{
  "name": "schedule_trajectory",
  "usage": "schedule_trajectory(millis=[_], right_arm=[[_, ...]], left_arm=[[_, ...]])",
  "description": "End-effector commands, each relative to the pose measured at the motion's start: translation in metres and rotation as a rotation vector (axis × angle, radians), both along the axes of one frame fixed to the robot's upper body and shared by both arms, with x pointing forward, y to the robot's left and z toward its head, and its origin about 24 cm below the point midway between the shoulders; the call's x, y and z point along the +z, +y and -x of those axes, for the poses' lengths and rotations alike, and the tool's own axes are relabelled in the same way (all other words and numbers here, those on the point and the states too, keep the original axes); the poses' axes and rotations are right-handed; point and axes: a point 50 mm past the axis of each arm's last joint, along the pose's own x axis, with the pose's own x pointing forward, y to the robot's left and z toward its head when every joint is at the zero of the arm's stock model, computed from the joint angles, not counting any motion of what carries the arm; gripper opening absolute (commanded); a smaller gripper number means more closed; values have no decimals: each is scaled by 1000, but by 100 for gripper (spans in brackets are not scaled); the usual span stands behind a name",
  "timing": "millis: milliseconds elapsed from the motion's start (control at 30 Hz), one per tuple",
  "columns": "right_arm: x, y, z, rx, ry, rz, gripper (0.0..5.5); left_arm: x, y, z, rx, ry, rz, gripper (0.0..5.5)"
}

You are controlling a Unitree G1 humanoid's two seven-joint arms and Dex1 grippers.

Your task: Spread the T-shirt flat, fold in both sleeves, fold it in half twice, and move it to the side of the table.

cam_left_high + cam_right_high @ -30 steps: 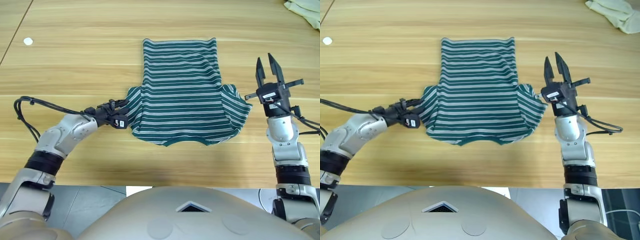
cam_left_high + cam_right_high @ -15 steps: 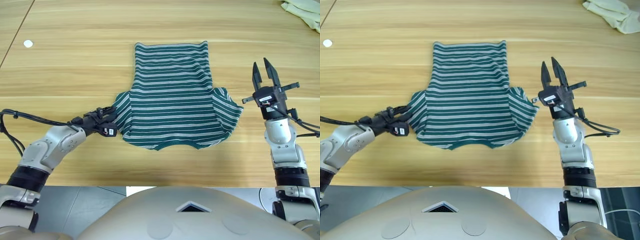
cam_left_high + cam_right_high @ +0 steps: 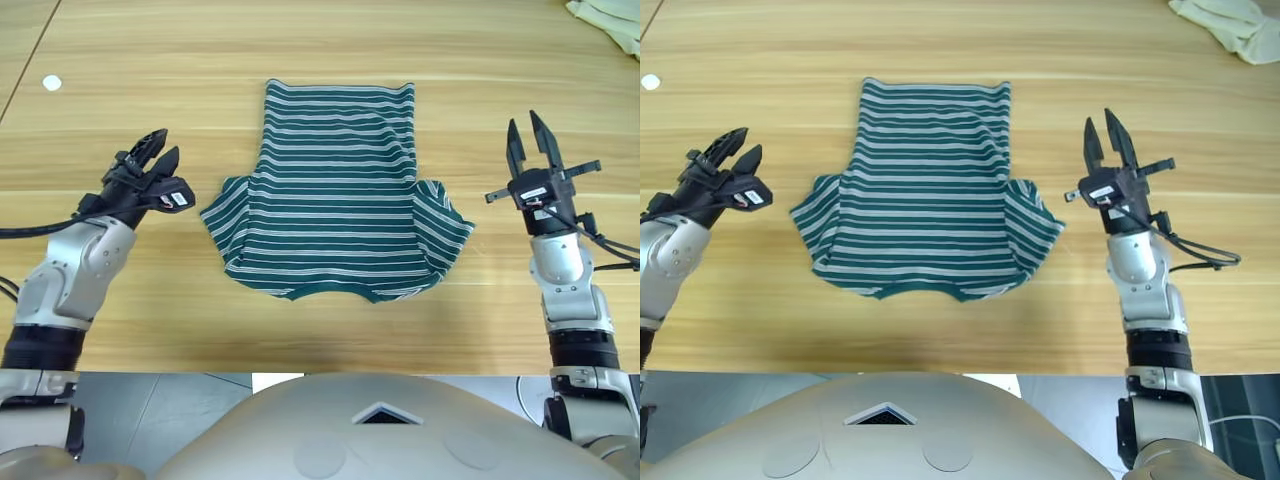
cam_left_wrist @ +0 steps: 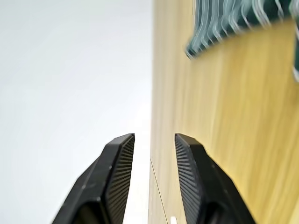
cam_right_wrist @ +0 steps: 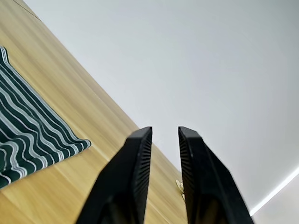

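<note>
Green cloth with thin white stripes, the T-shirt (image 3: pixel 340 190) lies on the middle of the wooden counter (image 3: pixel 300 50), its hem (image 3: pixel 340 88) on the far side and its neck (image 3: pixel 325 296) toward the robot. The body looks fairly smooth. The left sleeve (image 3: pixel 225 215) and the right sleeve (image 3: pixel 445 215) stick out to the sides, lying mostly flat, and what is under them is hard to make out. The neck shows only as a shallow dip in the near edge. Which face of the shirt is up cannot be told.

The shirt sits between the two arms, touching neither. The left claw (image 3: pixel 165 143) is off to the shirt's left, apart from the left sleeve, with its fingers parted and nothing in them. The left wrist view catches a blurred edge of striped cloth beyond those fingers. The right claw (image 3: pixel 524 120) is off to the right of the right sleeve, pointing away from the robot, released and empty.

At the counter's far right corner lies a pale cloth (image 3: pixel 605 20), cut off by the picture's edge. A small white spot (image 3: pixel 52 83) sits on the wood at the far left.
</note>
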Motion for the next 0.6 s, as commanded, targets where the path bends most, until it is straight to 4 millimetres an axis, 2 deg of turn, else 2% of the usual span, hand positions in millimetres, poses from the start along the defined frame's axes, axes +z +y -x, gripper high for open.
schedule_trajectory(millis=[33, 167, 267, 400, 600], right_arm=[[6, 2, -7, 10, -24, -21, 102], [5, 3, -8, 28, -12, -11, 102], [6, -1, -7, 18, -5, 0, 102], [5, -3, -3, 16, -2, 2, 102], [1, -15, 7, -19, 18, 11, 102]], left_arm=[[-2, 12, 28, 60, 66, -1, 159], [-52, 21, 71, 41, 430, -143, 159], [-66, 11, 88, -55, 583, -177, 159], [-87, 5, 80, -100, 641, -196, 159], [-103, -7, 43, -124, 579, -182, 159]])
